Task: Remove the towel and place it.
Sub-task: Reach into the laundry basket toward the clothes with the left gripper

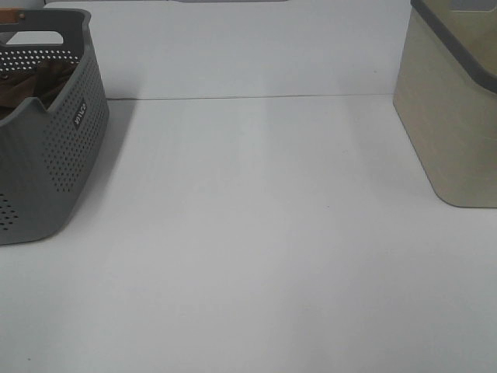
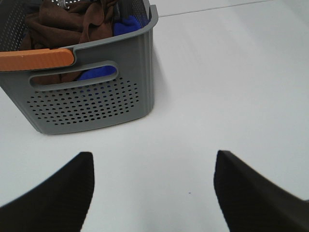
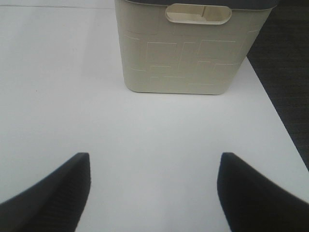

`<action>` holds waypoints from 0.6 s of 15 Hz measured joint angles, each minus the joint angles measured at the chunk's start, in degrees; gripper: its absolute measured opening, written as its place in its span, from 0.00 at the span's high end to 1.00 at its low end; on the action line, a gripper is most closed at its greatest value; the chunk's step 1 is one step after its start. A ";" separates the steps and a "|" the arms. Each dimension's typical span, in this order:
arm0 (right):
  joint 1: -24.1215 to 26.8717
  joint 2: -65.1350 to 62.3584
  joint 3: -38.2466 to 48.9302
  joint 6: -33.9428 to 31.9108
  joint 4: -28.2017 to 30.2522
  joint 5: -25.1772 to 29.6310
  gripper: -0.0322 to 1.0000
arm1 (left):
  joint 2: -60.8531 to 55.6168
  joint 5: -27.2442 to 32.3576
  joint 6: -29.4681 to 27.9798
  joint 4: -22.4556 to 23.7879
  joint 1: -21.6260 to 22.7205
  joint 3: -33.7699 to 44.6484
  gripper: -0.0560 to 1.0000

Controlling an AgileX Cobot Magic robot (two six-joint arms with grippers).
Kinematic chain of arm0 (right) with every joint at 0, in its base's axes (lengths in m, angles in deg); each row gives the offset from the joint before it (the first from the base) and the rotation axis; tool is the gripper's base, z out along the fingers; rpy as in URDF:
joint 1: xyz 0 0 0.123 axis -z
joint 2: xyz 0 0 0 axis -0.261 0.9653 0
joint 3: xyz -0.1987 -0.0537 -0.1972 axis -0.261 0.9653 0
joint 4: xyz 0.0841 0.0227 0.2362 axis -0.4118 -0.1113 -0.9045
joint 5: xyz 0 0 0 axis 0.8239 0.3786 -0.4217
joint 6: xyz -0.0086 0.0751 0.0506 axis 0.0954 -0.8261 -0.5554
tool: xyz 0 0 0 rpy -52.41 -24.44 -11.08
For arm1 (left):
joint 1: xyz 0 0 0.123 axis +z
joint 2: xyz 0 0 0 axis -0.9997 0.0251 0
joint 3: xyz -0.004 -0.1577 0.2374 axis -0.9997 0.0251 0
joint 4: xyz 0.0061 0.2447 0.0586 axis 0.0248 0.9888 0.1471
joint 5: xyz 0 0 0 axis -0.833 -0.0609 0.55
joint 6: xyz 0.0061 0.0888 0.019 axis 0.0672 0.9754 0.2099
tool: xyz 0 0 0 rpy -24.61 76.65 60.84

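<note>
High view. A white table (image 1: 248,249) carries two containers, well apart. A grey perforated basket (image 1: 58,155) stands at the left edge. A beige bin (image 1: 450,116) with a dark grey rim stands at the right edge. The table between them is bare. Brown cloth, the towel (image 1: 50,78), shows over the basket's dipped rim.

Left wrist view. The left gripper (image 2: 153,152) hovers above the table, short of the basket (image 2: 96,96) and apart from it. Its two dark fingers (image 2: 58,198) stand wide apart, with only white surface between them; they hold nothing. The towel (image 2: 58,24) lies crumpled inside the basket, piled up to the rim and in part behind an orange handle (image 2: 34,59) that lies along the near rim. A blue cloth (image 2: 126,24) sits beside the towel at the basket's corner and also shows through the handle slot in the near wall. No label can be made out on the towel.

Right wrist view. The right gripper (image 3: 154,154) hovers above the table, facing the bin (image 3: 193,53) and apart from it. Its jaws are likewise spread wide and grip nothing. The bin's wall bears a relief of rectangles and an oval handle slot near the top. It stands near the table's edge, past which lies dark floor (image 3: 285,58). What the bin holds cannot be told.
</note>
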 joint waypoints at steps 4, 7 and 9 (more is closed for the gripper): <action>0.00 0.00 0.00 0.00 0.00 0.00 0.29 | 0.00 0.00 0.00 0.00 0.00 0.00 0.31; 0.00 0.00 0.00 0.00 0.00 0.00 0.29 | 0.00 0.00 0.00 0.00 0.00 0.00 0.31; 0.00 0.00 0.00 0.00 0.00 0.00 0.29 | 0.00 0.00 0.00 0.00 0.00 0.00 0.31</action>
